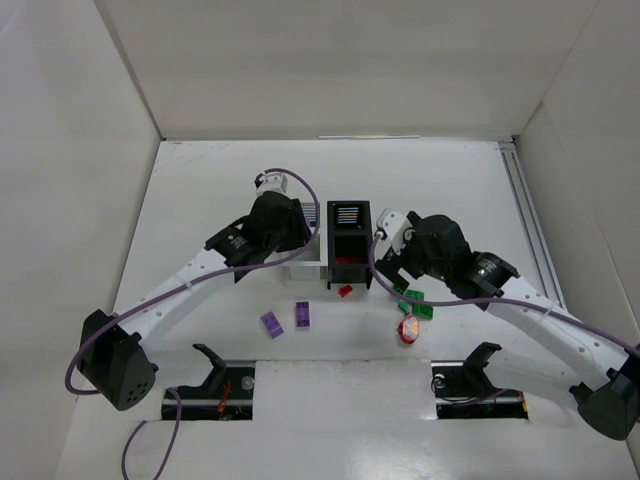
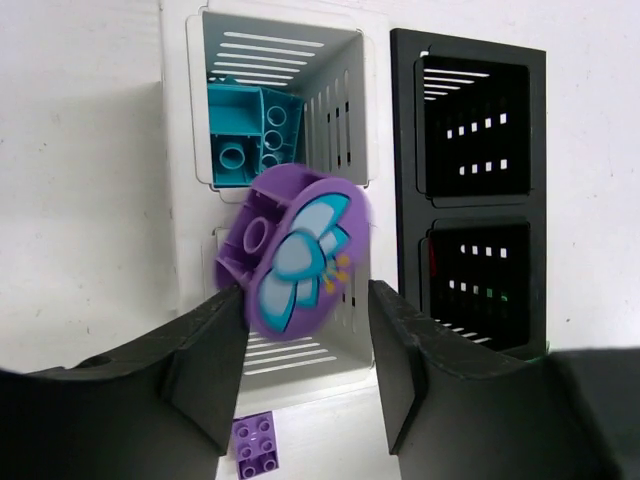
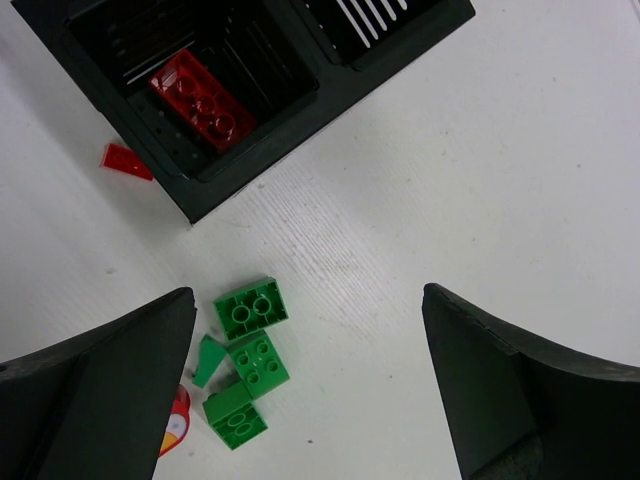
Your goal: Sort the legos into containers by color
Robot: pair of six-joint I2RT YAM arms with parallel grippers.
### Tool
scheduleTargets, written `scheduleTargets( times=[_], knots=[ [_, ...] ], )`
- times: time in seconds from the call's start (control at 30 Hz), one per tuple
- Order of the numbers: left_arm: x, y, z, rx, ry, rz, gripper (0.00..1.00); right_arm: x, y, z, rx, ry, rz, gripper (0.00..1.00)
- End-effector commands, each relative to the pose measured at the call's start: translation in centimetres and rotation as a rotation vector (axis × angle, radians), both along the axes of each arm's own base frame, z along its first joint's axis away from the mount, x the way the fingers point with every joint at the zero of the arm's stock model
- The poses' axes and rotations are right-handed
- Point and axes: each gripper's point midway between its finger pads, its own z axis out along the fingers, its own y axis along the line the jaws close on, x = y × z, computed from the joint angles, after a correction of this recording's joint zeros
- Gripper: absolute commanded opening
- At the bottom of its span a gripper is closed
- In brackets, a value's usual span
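My white bench (image 1: 200, 200) carries two white bins (image 2: 180, 150) touching two black bins (image 2: 408, 150). Loose on it lie a purple brick (image 1: 271, 324), a second purple brick (image 1: 302, 314) near it, a small red piece (image 3: 127, 161) just beside the black bins, clustered green bricks (image 3: 258, 362), and a red-yellow round piece (image 1: 409, 329) next to them.

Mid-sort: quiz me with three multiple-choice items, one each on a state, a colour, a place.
1. The right pincer, above the green bricks, is: A) shut on a green brick B) open, empty C) shut, empty.
2. The black bin in the right wrist view holds a brick of which colour? A) purple B) red C) green.
3. The teal bricks lie: A) among the green bricks B) in that black bin C) in a white bin.
B: its fingers stand wide apart, nothing between. B: a red brick lies inside. C: the left wrist view shows it.
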Motion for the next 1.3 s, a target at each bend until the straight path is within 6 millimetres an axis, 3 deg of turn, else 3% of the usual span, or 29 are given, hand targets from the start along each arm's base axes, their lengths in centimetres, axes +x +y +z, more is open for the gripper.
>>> scheduleTargets(
  times=[0.0, 0.1, 0.2, 0.27, 0.37, 0.47, 0.53, 0.67, 0.7, 0.77, 0.8, 0.9, 1.1, 1.13, 1.27],
  knots=[
    [0.5, -0.6, 2.0, -0.026, -0.062, -0.021, 0.47, -0.2, -0.7, -0.3, 0.010, 0.009, -0.041, 1.00],
    [0.0, -1.0, 2.0, -0.026, -0.062, -0.039, 0.58, -0.3, -0.8, -0.4, 0.016, 0.013, -0.046, 1.00],
    [-0.5, -1.1, 2.5, -0.033, -0.070, -0.048, 0.61, -0.4, -1.0, -0.3, 0.017, 0.014, -0.059, 1.00],
    [-1.2, -0.5, 2.6, -0.033, -0.054, -0.041, 0.61, -0.4, -1.0, -0.3, 0.018, 0.014, -0.059, 1.00],
    [-2.3, 0.7, 2.5, -0.042, -0.043, -0.001, 0.69, -0.5, -1.3, -0.4, 0.013, 0.009, -0.068, 1.00],
    [-3.9, 2.3, 1.7, -0.059, 0.000, 0.054, 0.91, -0.4, -1.4, -0.4, 0.016, 0.011, -0.081, 1.00],
    [-5.0, 3.0, 0.8, -0.071, 0.043, 0.087, 1.00, -0.4, -1.5, -0.4, 0.026, 0.016, -0.101, 1.00],
    [-8.4, 4.7, -4.0, -0.069, 0.225, 0.174, 1.00, -0.2, -3.0, -1.5, 0.001, 0.060, -0.234, 1.00],
    [-10.0, 5.2, -5.9, -0.055, 0.297, 0.179, 1.00, -0.1, -3.6, -1.9, -0.015, 0.068, -0.280, 1.00],
    [-11.4, 5.6, -7.8, -0.075, 0.378, 0.227, 1.00, -0.1, -3.9, -2.1, 0.013, 0.084, -0.343, 1.00],
    [-12.8, 6.4, -9.7, -0.038, 0.435, 0.250, 1.00, -0.1, -4.4, -2.6, 0.014, 0.095, -0.375, 1.00],
    [-14.3, 7.4, -11.6, -0.058, 0.492, 0.335, 1.00, -0.2, -5.3, -3.7, 0.050, 0.130, -0.444, 1.00],
    [-15.0, 7.5, -12.6, -0.107, 0.508, 0.381, 0.99, -0.3, -6.8, -5.8, 0.107, 0.209, -0.507, 1.00],
    [-14.8, 7.7, -12.6, -0.102, 0.499, 0.388, 0.99, -0.2, -6.8, -5.5, 0.120, 0.196, -0.505, 1.00],
    [-14.6, 7.7, -13.5, -0.068, 0.515, 0.401, 0.87, -0.2, -7.4, -5.4, 0.111, 0.195, -0.509, 1.00]
  ],
)
